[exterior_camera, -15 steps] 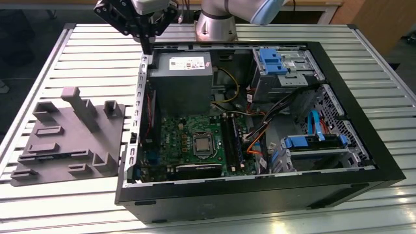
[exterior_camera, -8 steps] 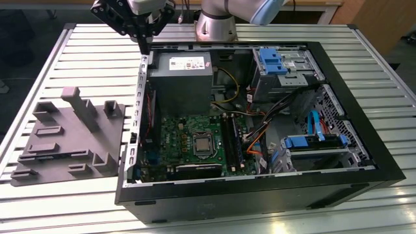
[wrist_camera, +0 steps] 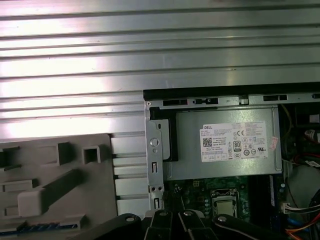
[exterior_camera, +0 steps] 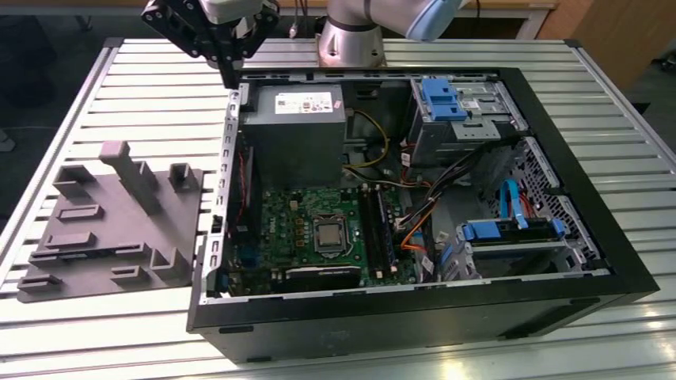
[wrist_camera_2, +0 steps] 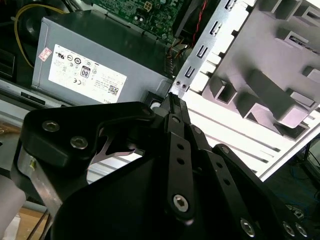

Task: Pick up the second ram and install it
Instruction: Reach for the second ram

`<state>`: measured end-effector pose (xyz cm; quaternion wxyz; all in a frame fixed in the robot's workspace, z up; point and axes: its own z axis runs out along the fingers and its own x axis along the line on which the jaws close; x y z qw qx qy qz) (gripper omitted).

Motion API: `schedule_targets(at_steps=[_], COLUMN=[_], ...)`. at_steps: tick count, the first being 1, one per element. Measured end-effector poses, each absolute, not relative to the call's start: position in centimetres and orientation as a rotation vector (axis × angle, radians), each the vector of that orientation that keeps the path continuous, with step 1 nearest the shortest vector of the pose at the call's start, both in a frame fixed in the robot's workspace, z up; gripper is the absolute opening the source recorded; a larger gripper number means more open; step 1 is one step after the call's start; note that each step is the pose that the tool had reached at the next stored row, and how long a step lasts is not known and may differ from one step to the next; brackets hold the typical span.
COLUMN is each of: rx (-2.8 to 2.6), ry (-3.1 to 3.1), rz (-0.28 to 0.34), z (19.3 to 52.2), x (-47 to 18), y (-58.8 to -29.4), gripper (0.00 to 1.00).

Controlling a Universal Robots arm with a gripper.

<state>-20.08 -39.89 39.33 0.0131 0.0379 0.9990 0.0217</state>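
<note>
Black linkage made up the tool (exterior_camera: pixel 228 77), which hung from the arm (exterior_camera: pixel 354 32) over the rim of the open computer case (exterior_camera: pixel 423 317), at the corner by the power supply (exterior_camera: pixel 290 131). In the second wrist view its fingers (wrist_camera_2: pixel 178 131) ran together to one narrow tip with no gap to be seen, so they looked pressed together. Nothing sat between them. Beyond the tip lay the silver flange of the case.

The grey plastic tray (exterior_camera: pixel 63 265) rested flat on the ribbed metal bench (exterior_camera: pixel 138 79), just beside the case on the exterior view's left, with its raised blocks upright. In the first wrist view a thin dark strip with blue flecks lay in a low slot of that tray. It looked like the second ram (wrist_camera: pixel 42 228), though that was not certain, and it sat apart from the tool.

Inside the case the green motherboard (exterior_camera: pixel 280 210) lay flat with its square silver chip (exterior_camera: pixel 331 234) near the middle. Long dark slots (exterior_camera: pixel 375 229) ran just beside the chip on the exterior view's right. Blue brackets (exterior_camera: pixel 441 96) marked the drive bays.
</note>
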Motion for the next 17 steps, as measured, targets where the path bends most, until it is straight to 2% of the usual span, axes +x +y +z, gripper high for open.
schedule_targets(at_steps=[17], rx=[0.118], ry=[3.112], rz=[0.068], z=[39.3], x=[-21.4], y=[-39.9], gripper=[0.11])
